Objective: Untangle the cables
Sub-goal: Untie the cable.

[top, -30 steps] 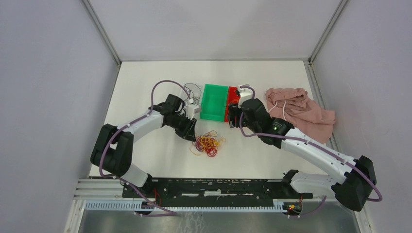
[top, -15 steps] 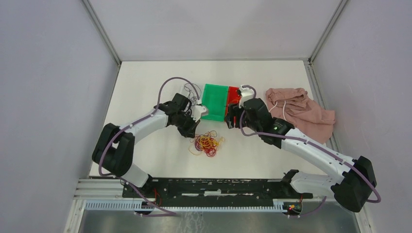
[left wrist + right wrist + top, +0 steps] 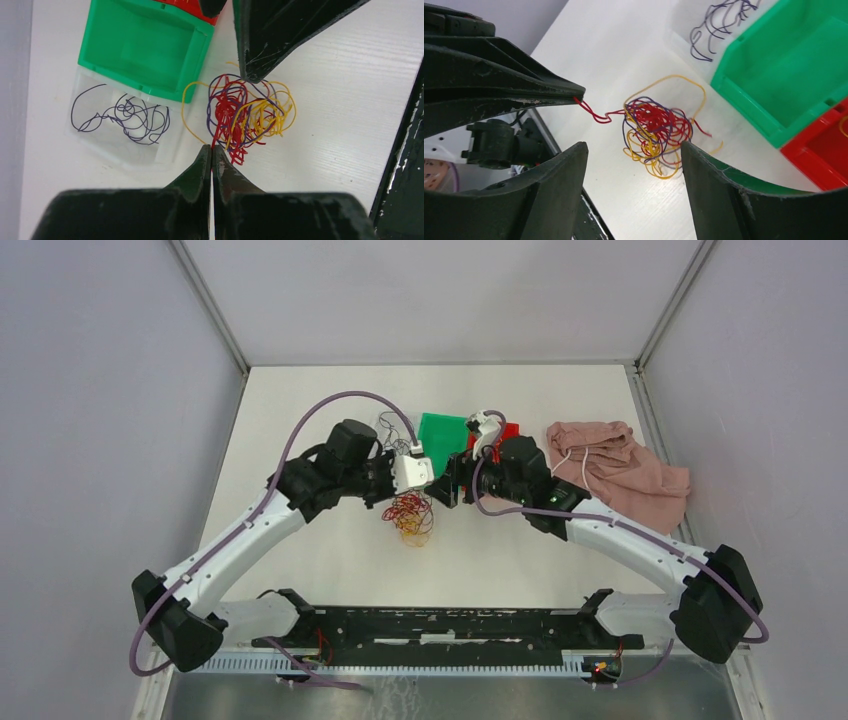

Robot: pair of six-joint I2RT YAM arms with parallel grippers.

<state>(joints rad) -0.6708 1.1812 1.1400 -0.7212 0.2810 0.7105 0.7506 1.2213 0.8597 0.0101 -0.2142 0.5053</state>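
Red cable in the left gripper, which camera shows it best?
Right wrist: the red cable runs clear from the shut left gripper to the clump. Left wrist foreshortens it; top view shows only the small clump.

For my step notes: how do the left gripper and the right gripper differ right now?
The left gripper is shut, pinching a red wire leading from the tangled clump; the right gripper is open and holds nothing. The left gripper's tips sit beside the clump; the right gripper's fingers are both off to the right of it. Both are black.
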